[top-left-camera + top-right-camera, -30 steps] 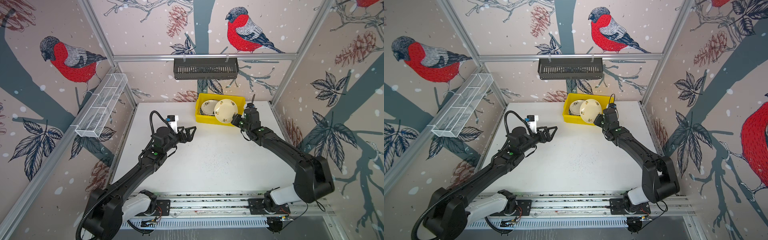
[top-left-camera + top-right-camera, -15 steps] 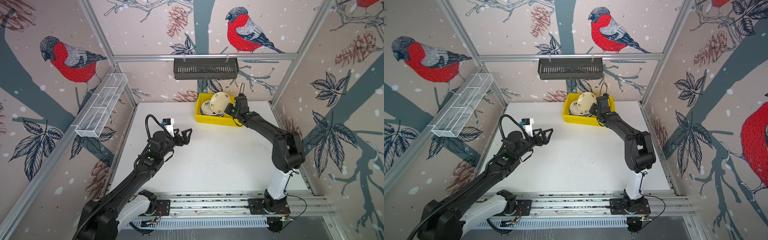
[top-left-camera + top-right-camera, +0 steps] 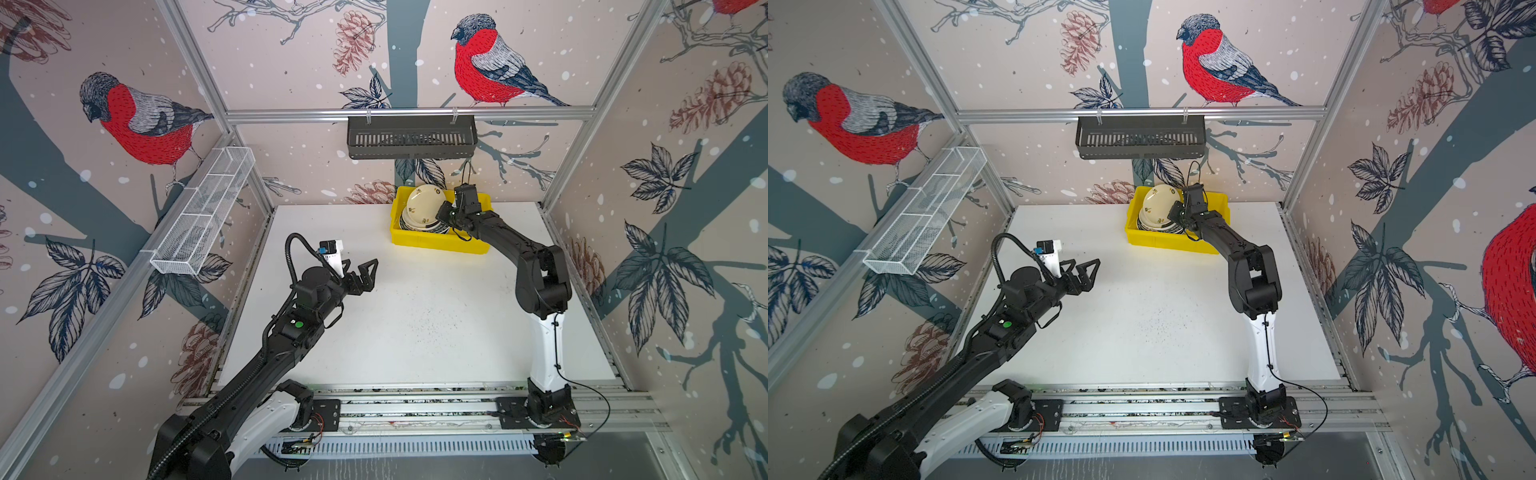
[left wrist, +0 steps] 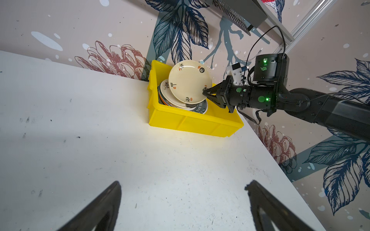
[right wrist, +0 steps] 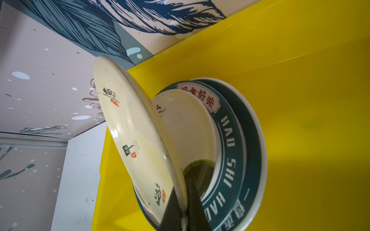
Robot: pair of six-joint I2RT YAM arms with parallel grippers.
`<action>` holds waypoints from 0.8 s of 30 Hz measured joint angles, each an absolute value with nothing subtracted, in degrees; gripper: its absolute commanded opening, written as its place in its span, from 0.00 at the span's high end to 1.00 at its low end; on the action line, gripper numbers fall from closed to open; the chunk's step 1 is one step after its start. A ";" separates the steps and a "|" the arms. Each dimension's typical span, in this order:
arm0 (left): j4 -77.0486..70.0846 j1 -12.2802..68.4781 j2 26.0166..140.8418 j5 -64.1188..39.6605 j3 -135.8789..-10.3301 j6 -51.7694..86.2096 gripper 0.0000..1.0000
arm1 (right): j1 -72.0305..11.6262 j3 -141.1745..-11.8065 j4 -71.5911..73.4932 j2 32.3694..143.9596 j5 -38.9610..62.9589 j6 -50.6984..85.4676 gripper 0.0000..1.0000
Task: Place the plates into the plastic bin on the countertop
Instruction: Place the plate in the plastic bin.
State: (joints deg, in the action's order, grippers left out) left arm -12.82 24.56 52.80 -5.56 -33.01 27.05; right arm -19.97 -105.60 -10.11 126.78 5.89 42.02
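Observation:
The yellow plastic bin [image 3: 440,246] [image 3: 1169,241] [image 4: 192,122] stands at the back of the white countertop [image 3: 415,324]. A stack of plates [image 3: 417,226] [image 4: 180,103] fills its left half, with teal-rimmed lettered plates [image 5: 230,144] under a cream one [image 5: 188,128]. My right gripper [image 3: 443,212] [image 3: 1174,212] [image 4: 205,94] [image 5: 183,192] is shut on the rim of a cream plate [image 3: 424,200] [image 3: 1156,199] [image 4: 189,82] [image 5: 130,124], tilted steeply above the stack. My left gripper [image 3: 362,270] [image 3: 1086,266] [image 4: 183,186] hangs open and empty over the middle left of the countertop.
A dark slotted basket [image 3: 411,137] hangs on the back rail above the bin. A white wire-mesh basket [image 3: 203,216] is fixed along the left wall. Aluminium rails [image 3: 415,407] carry both arm bases at the front edge. Patterned walls close three sides.
My right gripper has carried the cream plate back and leftward, from the bin's front right to above the stack. The left arm has drawn back slightly, still open.

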 measured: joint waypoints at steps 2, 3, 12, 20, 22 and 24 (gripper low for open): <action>-12.82 24.53 52.84 -5.48 -32.93 27.05 0.03 | -20.53 -107.07 -11.35 127.68 5.89 42.02 0.69; -12.84 24.51 52.88 -5.48 -32.93 27.05 0.03 | -20.80 -107.59 -11.84 127.98 5.91 41.93 0.61; -13.02 24.03 53.49 -4.32 -33.04 27.03 0.03 | -22.98 -110.02 -16.58 126.10 3.44 38.79 0.26; -16.86 22.22 55.90 0.19 -32.23 25.02 0.03 | -27.33 -94.11 -10.48 102.83 -5.76 31.55 0.16; -18.24 21.04 56.34 2.59 -31.14 23.49 0.03 | -26.79 -84.60 -6.44 95.09 -8.69 29.69 0.13; -19.94 19.46 56.42 5.76 -29.71 22.22 0.03 | -26.11 -74.65 -1.80 88.05 -11.75 27.90 0.00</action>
State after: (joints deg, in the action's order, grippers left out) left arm -19.94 19.46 56.42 5.76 -29.71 22.22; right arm -26.11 -74.65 -1.80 88.05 -11.75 27.90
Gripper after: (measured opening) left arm 0.975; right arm 0.877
